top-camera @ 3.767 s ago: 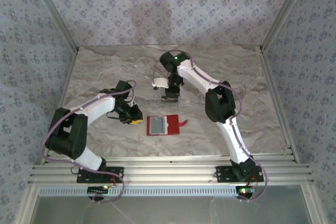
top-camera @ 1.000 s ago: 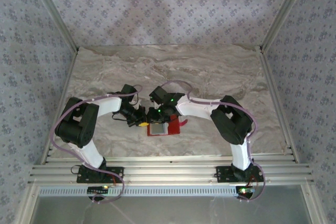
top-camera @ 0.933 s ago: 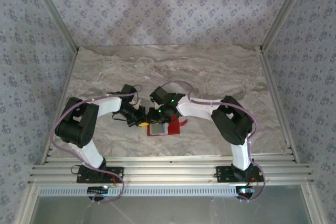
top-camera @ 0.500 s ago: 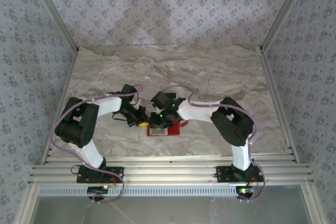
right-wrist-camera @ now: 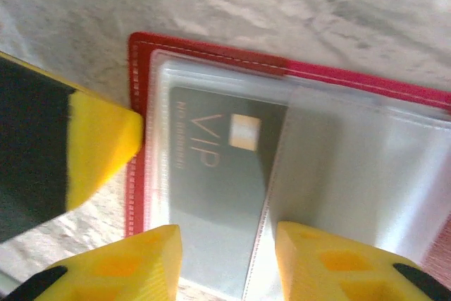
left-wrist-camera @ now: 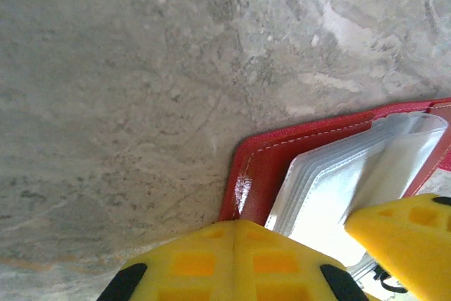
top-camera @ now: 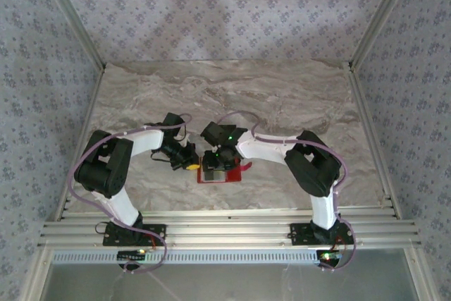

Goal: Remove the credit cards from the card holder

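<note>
Marble-patterned table (top-camera: 282,96) makes the floor of a booth with flowered walls (top-camera: 211,5). From the top camera, both my arms bend inward and meet near the front middle of the table, over the red card holder (top-camera: 237,172), which lies flat and open there. My left gripper (top-camera: 189,164) sits at the holder's left edge. My right gripper (top-camera: 213,166) hangs over its left half and hides most of the pale inside.

At the left wrist camera, my 2 yellow fingers (left-wrist-camera: 211,262) are pressed together with no gap — that gripper is closed, with nothing visible between the pads. Just beyond their tips a corner of the card holder (left-wrist-camera: 254,167) rests on the bare marble, with stacked clear sleeves (left-wrist-camera: 338,188) lying inside its red frame. My right gripper's yellow finger (left-wrist-camera: 409,241) comes in at the lower right, above the sleeves.

At the right wrist camera, my 2 fingers (right-wrist-camera: 137,262) stand apart at the bottom of the frame — jaws open, clamping nothing. Lying flat beneath the gap is the near edge of a grey credit card (right-wrist-camera: 211,174) marked VIP, with a small pale chip. It is tucked in a clear sleeve beside the holder's red border on the frame's left. Another glossy sleeve overlaps its right end. My left gripper's yellow-and-black fingertip (right-wrist-camera: 99,146) touches that red border.
</note>
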`<state>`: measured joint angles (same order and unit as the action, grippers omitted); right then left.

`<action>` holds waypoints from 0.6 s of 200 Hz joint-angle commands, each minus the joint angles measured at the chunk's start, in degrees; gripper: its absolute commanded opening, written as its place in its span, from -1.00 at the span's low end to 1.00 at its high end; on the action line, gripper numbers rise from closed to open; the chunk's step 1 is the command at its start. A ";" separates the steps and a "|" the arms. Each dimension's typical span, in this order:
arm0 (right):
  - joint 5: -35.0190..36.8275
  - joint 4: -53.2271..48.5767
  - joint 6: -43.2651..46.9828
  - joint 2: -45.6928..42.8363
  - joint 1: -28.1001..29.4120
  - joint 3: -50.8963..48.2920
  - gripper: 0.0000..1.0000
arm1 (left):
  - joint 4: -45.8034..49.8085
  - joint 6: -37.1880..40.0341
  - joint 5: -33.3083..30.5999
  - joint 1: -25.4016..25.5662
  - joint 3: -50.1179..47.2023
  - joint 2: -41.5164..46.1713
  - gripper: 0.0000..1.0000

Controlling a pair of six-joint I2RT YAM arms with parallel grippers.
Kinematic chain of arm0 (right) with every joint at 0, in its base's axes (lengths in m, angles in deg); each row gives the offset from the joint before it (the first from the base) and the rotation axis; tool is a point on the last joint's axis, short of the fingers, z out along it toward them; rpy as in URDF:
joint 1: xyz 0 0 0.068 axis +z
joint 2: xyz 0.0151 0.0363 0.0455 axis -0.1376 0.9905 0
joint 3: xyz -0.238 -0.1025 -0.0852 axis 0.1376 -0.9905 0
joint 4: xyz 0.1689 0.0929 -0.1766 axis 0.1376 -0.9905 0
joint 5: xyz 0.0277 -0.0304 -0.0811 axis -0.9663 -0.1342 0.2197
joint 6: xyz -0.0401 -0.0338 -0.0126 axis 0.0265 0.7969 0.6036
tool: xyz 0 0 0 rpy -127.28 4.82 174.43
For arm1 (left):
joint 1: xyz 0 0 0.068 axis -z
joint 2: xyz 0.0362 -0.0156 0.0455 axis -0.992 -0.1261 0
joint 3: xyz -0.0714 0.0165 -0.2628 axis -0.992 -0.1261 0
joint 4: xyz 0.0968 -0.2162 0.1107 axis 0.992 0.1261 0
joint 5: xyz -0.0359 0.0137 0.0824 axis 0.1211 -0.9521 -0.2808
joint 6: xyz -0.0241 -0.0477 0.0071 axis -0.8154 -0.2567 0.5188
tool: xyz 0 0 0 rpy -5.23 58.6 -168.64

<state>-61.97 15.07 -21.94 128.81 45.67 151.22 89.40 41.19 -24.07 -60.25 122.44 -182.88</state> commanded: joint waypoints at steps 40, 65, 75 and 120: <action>14.77 -20.10 2.43 -0.04 1.26 6.23 0.06 | 4.28 0.93 -2.82 0.44 -0.06 -1.59 -0.87; 18.61 -23.92 2.14 -0.56 1.32 6.56 0.08 | 4.83 0.84 -3.13 0.44 0.15 -0.72 -0.88; 19.96 -25.27 2.08 -0.70 1.26 6.66 0.08 | 5.33 1.00 -3.39 0.39 0.61 -0.41 -0.88; 23.08 -27.93 2.28 -2.16 0.26 6.09 0.05 | 8.46 1.36 -4.82 1.45 3.35 2.00 -0.85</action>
<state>-42.46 -8.75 -20.13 128.81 46.46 156.47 92.87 41.65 -26.21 -59.66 124.06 -182.79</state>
